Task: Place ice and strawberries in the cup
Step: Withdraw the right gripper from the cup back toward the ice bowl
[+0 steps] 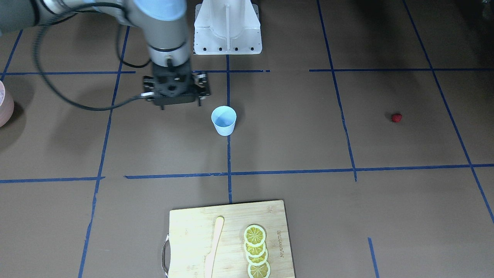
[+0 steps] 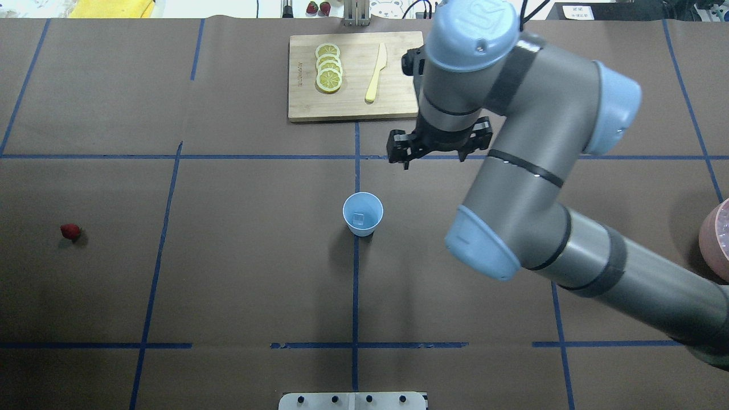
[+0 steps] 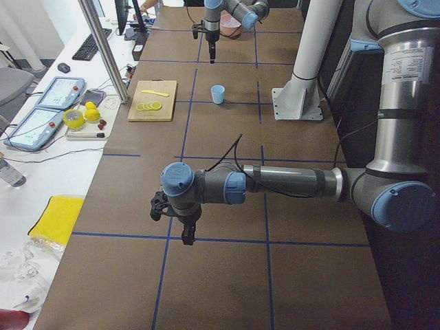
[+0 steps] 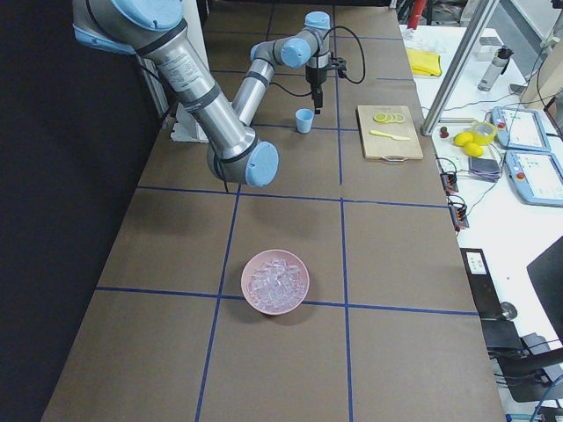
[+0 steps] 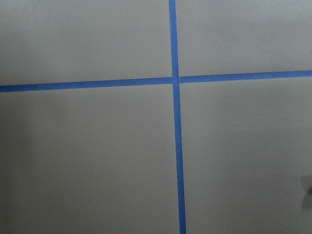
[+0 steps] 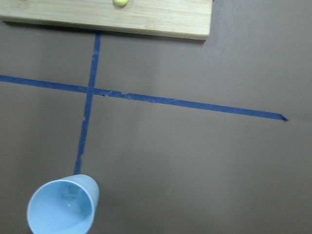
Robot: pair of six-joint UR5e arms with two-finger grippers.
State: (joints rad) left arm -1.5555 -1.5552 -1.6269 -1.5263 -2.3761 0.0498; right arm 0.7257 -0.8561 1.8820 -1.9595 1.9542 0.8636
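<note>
The pale blue cup [image 2: 363, 213] stands upright at the table's middle, on a tape line, with one clear ice cube [image 2: 359, 217] in its bottom. It also shows in the front view [image 1: 224, 120] and the right wrist view [image 6: 61, 207]. More ice [image 4: 275, 280] fills a pinkish bowl [image 4: 255, 301]. The red strawberry [image 2: 70, 230] lies alone far on the robot's left; it also shows in the front view [image 1: 396, 117]. My right gripper [image 2: 438, 149] hangs beyond and to the right of the cup, its fingers open. My left gripper [image 3: 187, 234] hovers over bare table; I cannot tell whether it is open or shut.
A wooden cutting board [image 2: 302, 91] at the far side carries lemon slices [image 2: 328, 75] and a pale knife [image 2: 376, 74]. The pinkish bowl sits at the robot's far right edge [image 2: 709, 239]. The white robot base [image 1: 227, 27] stands at the near side. Blue tape lines grid the brown table.
</note>
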